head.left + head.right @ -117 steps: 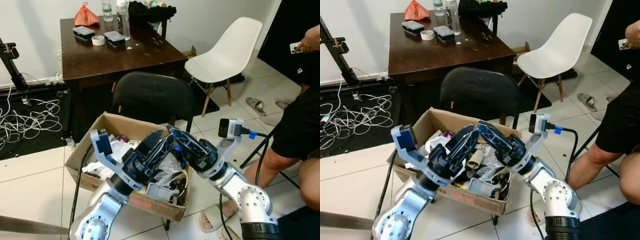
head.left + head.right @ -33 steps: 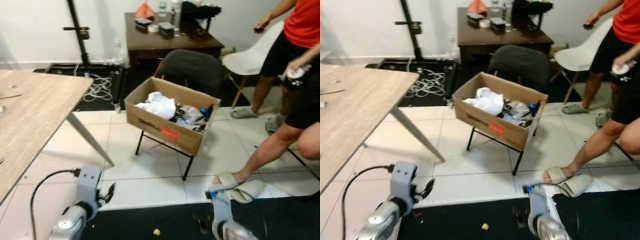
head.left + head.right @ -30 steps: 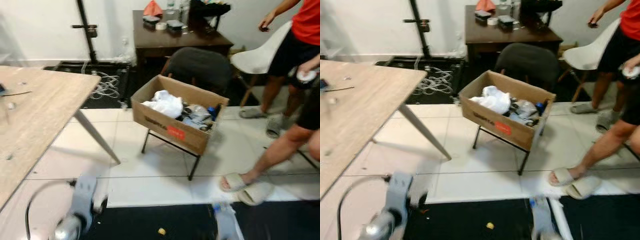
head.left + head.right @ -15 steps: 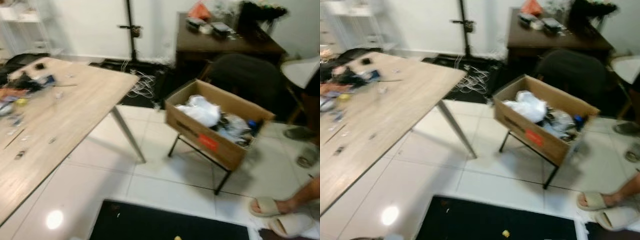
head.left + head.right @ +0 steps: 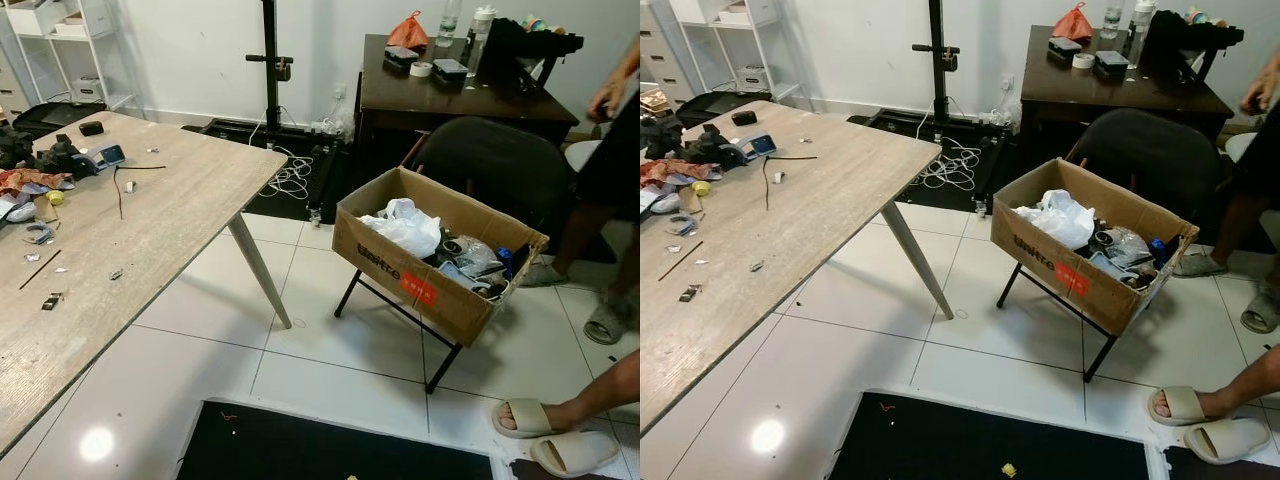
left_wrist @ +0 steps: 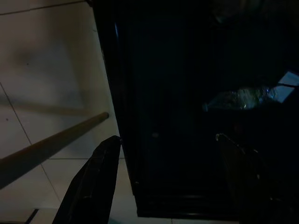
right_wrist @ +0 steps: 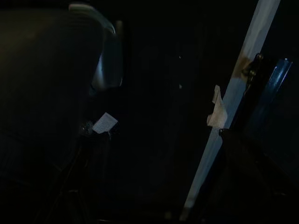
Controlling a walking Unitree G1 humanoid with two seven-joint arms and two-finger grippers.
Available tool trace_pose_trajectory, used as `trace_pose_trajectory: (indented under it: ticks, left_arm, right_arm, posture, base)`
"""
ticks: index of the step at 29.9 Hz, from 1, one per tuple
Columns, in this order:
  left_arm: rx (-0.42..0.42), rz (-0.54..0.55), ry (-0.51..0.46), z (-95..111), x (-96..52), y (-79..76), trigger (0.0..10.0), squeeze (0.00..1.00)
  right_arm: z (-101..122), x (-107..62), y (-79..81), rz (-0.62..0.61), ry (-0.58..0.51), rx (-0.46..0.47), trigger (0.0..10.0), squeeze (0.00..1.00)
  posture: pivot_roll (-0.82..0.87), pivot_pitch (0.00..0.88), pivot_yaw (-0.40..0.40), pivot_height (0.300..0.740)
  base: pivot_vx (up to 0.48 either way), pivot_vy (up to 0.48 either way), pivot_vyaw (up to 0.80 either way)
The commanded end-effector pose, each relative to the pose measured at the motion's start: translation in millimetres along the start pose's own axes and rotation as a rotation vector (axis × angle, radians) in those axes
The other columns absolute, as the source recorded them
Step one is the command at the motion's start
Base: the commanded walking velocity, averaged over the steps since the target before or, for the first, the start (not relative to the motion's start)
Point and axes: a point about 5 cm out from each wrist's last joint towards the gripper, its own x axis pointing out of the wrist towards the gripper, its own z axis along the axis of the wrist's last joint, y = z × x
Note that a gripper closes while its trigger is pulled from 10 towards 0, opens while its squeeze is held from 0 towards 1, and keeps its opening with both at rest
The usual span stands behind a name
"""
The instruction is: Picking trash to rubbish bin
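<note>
A cardboard box point(image 5: 385, 262) serves as the rubbish bin and rests on a black folding stand, right of centre. Inside it lie a white plastic bag point(image 5: 405, 225) and several wrappers. On the black mat point(image 5: 970, 440) near me lies a small yellow scrap point(image 5: 1008, 469). Hanging low over the mat's edge and white tiles is my left gripper point(image 6: 168, 186), open, with nothing between its fingers point(image 6: 93, 182). A clear plastic bottle lies ahead of it on the mat. The right wrist view is very dark; a small white paper scrap point(image 7: 105, 122) shows.
A long wooden table point(image 5: 130, 240) with clutter stands at the left, its slanted leg point(image 5: 258, 270) towards the box. Behind the box are a black chair point(image 5: 490, 165) and a dark desk point(image 5: 460, 95). A person's slippered foot point(image 5: 525, 418) rests at the right; cables point(image 5: 290, 180) lie by the wall.
The camera has drawn back from the box and turned left, bringing the wooden table into view. Both arms have dropped out of the eye views. The blur has cleared.
</note>
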Motion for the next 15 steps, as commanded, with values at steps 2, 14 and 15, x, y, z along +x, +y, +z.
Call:
trace_pose_trajectory:
  ticks: [2,14,15]
  left_arm:
    - [0.034,-0.025,0.037,-9.5,0.0,-8.3,10.0,0.00]
    - [0.018,-0.025,0.023,-6.2,0.3,-7.3,10.0,0.00]
    - [0.018,-0.025,0.023,-6.2,0.3,-7.3,10.0,0.00]
  right_arm:
    - [-14.5,-0.6,2.3,0.000,0.054,-0.024,10.0,0.00]
    - [4.4,2.3,17.8,0.020,0.036,-0.091,10.0,0.00]
    - [4.4,2.3,17.8,0.020,0.036,-0.091,10.0,0.00]
  posture:
    - [-0.12,0.187,0.030,0.740]
    - [-0.10,0.173,0.034,0.740]
    - [-0.10,0.173,0.034,0.740]
  base:
    - [0.000,0.000,0.00]
    - [0.000,0.000,0.00]
    - [0.000,0.000,0.00]
